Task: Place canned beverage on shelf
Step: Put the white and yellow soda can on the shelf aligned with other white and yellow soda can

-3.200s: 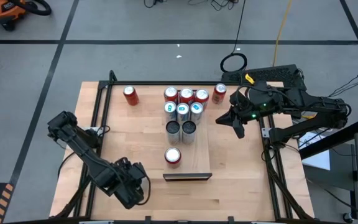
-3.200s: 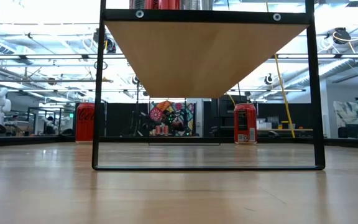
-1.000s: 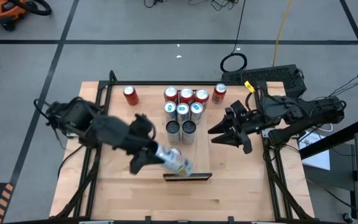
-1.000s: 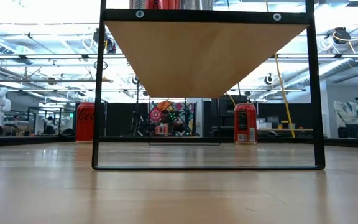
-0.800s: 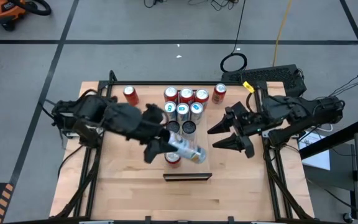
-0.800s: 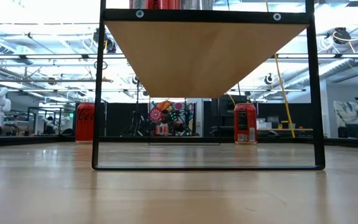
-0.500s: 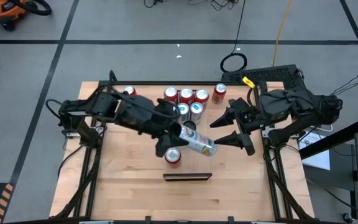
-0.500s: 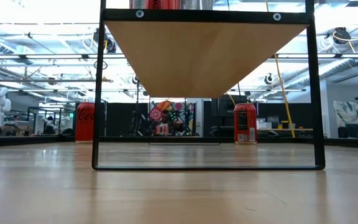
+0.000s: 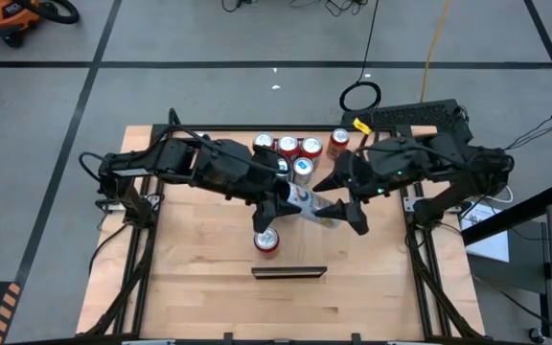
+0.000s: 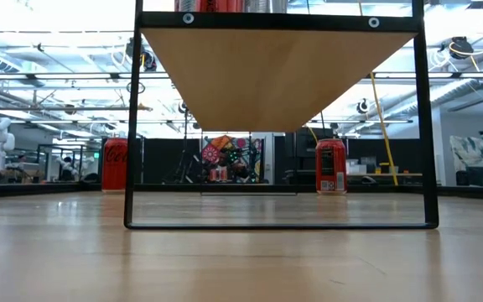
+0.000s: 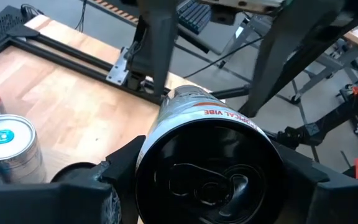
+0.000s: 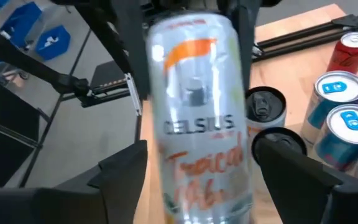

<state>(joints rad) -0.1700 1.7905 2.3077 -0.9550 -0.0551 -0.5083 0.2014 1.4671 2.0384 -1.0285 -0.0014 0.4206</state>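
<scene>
Left gripper is clamping the silver Celsius can at its top end; in the left wrist view we are seeing its fingers pressing on both sides of the can. We are holding it on its side in the air, above the shelf near the shelf's middle, with its bottom end sticking out past the shelf's right edge.

Right gripper is reaching in from the shelf's right side, jaws apart and straddling that free end. In the right wrist view its fingers are sitting either side of the can; we cannot tell whether they are touching it.

On the shelf we are seeing one red can standing toward the dark strip, just below the held can, and a cluster of cans standing at the opposite end. Another red can is standing on the tabletop just off the shelf's right side, beside that cluster.
</scene>
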